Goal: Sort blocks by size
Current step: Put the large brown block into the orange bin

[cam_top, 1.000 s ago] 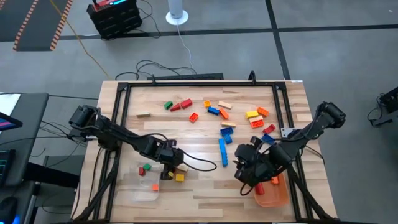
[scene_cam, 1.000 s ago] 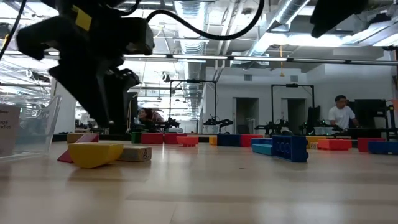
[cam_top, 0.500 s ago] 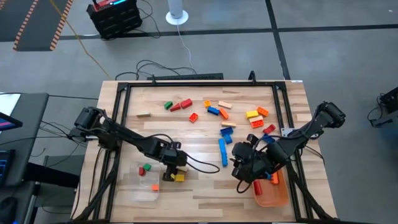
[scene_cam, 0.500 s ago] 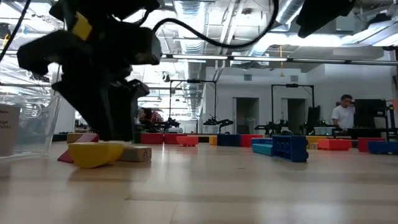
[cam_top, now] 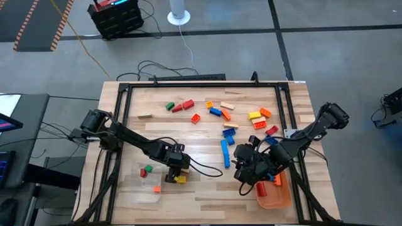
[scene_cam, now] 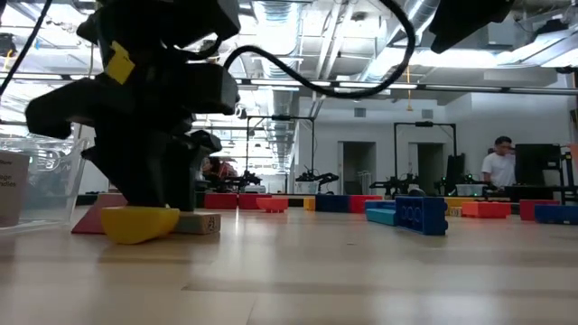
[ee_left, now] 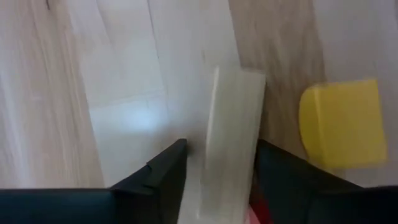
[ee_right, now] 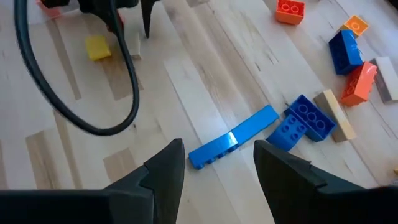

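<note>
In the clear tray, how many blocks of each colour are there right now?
Inside the clear tray:
green block: 1
red block: 1
orange block: 1
Total: 3

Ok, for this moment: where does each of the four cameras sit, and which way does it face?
High: overhead, straight down on the wooden table; both arms.
Low: table height, level toward the room; left arm above the yellow plastic brick.
Left wrist: down between its fingers at a pale tan bar.
Right wrist: past its fingers at the long blue bar.
Shared: the yellow brick, in all four.
</note>
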{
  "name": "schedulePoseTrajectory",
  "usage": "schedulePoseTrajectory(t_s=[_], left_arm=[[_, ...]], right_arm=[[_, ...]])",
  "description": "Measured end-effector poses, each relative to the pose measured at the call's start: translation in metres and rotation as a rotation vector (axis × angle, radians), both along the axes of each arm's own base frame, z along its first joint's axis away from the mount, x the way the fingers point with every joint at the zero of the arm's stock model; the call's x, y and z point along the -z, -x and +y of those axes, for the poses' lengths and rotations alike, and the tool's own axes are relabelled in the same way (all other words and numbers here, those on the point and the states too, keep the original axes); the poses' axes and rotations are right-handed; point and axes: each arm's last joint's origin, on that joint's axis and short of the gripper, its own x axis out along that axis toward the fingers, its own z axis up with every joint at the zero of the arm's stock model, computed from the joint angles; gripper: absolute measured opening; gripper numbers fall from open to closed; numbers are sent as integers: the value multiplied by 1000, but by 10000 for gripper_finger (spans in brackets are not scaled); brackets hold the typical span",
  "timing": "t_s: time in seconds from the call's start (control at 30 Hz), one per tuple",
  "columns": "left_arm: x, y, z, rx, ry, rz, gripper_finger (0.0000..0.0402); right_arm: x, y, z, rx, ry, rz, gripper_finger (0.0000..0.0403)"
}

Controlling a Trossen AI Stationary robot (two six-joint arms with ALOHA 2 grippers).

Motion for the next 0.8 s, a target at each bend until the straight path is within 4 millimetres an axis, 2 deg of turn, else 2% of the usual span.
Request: schedulePoseTrajectory(t_s=[0.2, 0.37, 0.63, 0.8], left_arm=[[-1, -2, 1, 13, -10, -3, 101], [-12, -4, 6, 16, -34, -18, 101], [-46, 0, 14, -19, -97, -150, 101], [-62, -4, 13, -5, -78, -273, 101]], right_arm=[[0, 0, 0, -1, -1, -1, 219], [0, 1, 0, -19, 18, 15, 219], [4, 17, -2, 38, 106, 92, 219], [4, 22, 6, 17, 101, 86, 219]])
